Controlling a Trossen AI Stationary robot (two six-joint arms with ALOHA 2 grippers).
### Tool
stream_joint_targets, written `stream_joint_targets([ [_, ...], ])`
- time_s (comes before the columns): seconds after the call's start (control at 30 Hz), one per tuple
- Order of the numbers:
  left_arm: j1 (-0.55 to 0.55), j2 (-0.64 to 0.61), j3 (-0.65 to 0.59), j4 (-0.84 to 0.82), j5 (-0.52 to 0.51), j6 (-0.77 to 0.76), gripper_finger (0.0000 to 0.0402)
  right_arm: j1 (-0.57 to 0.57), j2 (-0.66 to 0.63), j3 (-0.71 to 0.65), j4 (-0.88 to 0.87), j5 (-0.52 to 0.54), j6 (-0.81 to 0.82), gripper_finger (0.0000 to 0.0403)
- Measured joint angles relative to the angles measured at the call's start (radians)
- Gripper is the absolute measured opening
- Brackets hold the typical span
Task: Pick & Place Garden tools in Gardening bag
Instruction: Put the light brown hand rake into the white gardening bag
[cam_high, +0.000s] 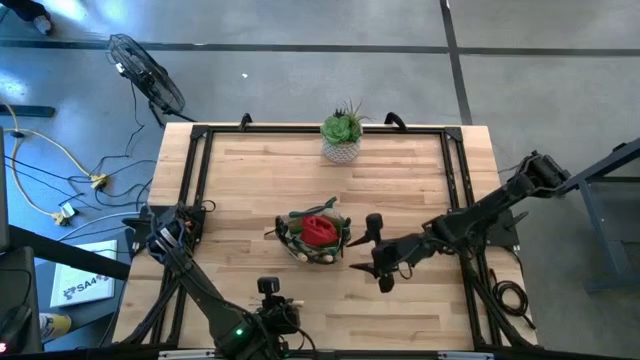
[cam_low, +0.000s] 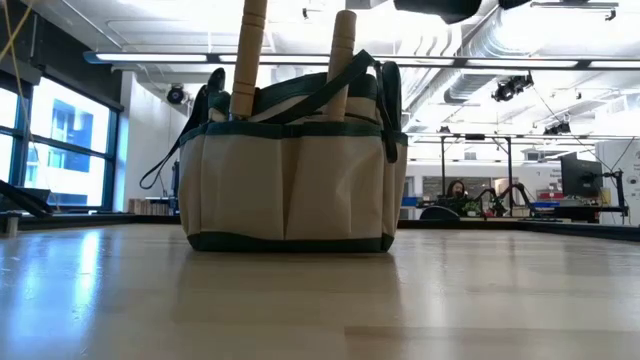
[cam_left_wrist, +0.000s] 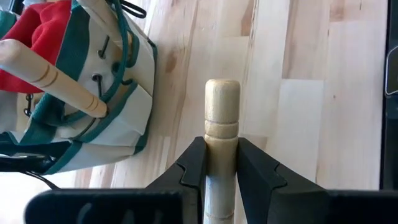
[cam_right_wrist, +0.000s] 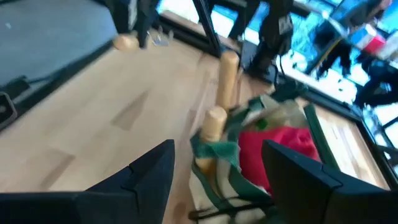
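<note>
The bag (cam_high: 316, 238) sits near the middle of the table (cam_high: 400, 170), a little toward the near edge. A red item (cam_high: 320, 230) fills its mouth, and in the low view two wooden handles (cam_low: 248, 60) stand up out of it, likely tools dropped in head first so the handles lean on the rim.

The left gripper (cam_left_wrist: 221, 163) hangs by the near edge, beside the bag. Its fingers are closed on a wooden handle (cam_left_wrist: 222, 118) of another tool, pinched below the rounded end. That grip keeps the tool crosswise to the fingers. The tool's working end is hidden.

The right gripper (cam_high: 383, 262) is just right of the bag with its fingers partly open and holding nothing; its wrist view looks down on the bag (cam_right_wrist: 261, 155) between them. It appears to be moving in toward the bag.

A potted plant (cam_high: 342, 133) stands at the far edge, well apart.
</note>
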Motion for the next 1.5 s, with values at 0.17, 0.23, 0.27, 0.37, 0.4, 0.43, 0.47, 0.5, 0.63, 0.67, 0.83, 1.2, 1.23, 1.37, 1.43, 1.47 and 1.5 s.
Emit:
stream_joint_targets([
  [0.17,0.002,-0.001,0.000,-0.002,0.001,-0.002,0.0053,-0.041,0.001,0.070,-0.181,-0.023,0.057,0.0233],
  [0.23,0.002,-0.001,0.000,-0.003,0.002,-0.002,0.0053,-0.057,0.001,0.107,-0.293,-0.060,0.110,0.0233],
  [0.27,0.002,-0.001,0.000,-0.003,0.005,-0.002,0.0053,-0.064,0.004,0.123,-0.344,-0.071,0.138,0.0233],
  [0.37,0.002,-0.001,0.000,-0.003,0.015,-0.008,0.0053,-0.076,0.010,0.166,-0.478,-0.070,0.176,0.0233],
  [0.4,0.002,-0.001,0.000,-0.003,0.015,-0.011,0.0053,-0.077,0.010,0.172,-0.498,-0.069,0.174,0.0233],
  [0.43,0.003,-0.002,0.000,-0.003,0.015,-0.012,0.0053,-0.077,0.010,0.174,-0.497,-0.068,0.163,0.0233],
  [0.47,0.003,-0.004,0.000,-0.004,0.015,-0.018,0.0053,-0.078,0.010,0.175,-0.487,-0.068,0.141,0.0233],
  [0.5,0.003,-0.005,0.000,-0.005,0.012,-0.025,0.0053,-0.078,0.010,0.175,-0.481,-0.068,0.115,0.0233],
  [0.63,0.018,-0.008,0.001,-0.005,-0.012,-0.036,0.0053,-0.085,0.015,0.175,-0.463,-0.070,0.027,0.0233],
  [0.67,0.018,-0.008,0.001,-0.006,-0.027,-0.041,0.0053,-0.092,0.018,0.175,-0.460,-0.070,0.012,0.0233],
  [0.83,0.023,-0.017,0.001,-0.005,-0.138,-0.084,0.0053,-0.126,0.041,0.175,-0.452,-0.065,-0.046,0.0233],
  [1.2,0.013,-0.132,0.001,0.077,-0.429,-0.032,0.0053,-0.116,0.081,0.175,-0.436,0.033,-0.156,0.0233],
  [1.23,0.013,-0.145,0.001,0.083,-0.467,-0.027,0.0053,-0.109,0.081,0.175,-0.436,0.041,-0.168,0.0233],
  [1.37,0.013,-0.210,0.001,0.080,-0.609,-0.009,0.0053,-0.079,0.081,0.175,-0.422,0.042,-0.224,0.0233],
  [1.43,0.016,-0.242,0.002,0.080,-0.648,0.014,0.0053,-0.070,0.081,0.175,-0.404,0.045,-0.250,0.0233],
  [1.47,0.017,-0.257,0.002,0.077,-0.665,0.027,0.0053,-0.067,0.081,0.175,-0.393,0.053,-0.265,0.0233],
  [1.5,0.017,-0.270,0.002,0.077,-0.679,0.036,0.0053,-0.064,0.081,0.175,-0.383,0.064,-0.282,0.0233],
])
